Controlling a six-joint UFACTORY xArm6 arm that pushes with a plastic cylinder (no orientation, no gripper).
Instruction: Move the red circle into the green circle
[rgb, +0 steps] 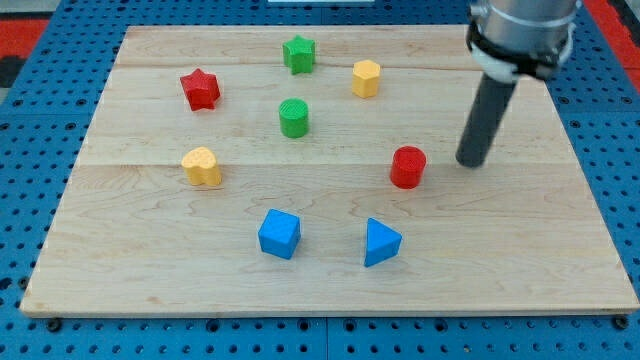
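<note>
Red circle (408, 166) stands on the wooden worktop (120, 270), a little right of the middle. My tip (469, 162) rests just beside it on the right, apart from it and not touching. There are no fingers on this rod, so nothing is gripped; it can only push.

Farther and to the left stands the green circle (293, 117), well apart from the red one. So the red circle lies between my tip and the green circle, but the line is not straight: the goal is left and far, while my tip sits almost purely right. I judge the tip should first come slightly nearer, then push left and far.
</note>
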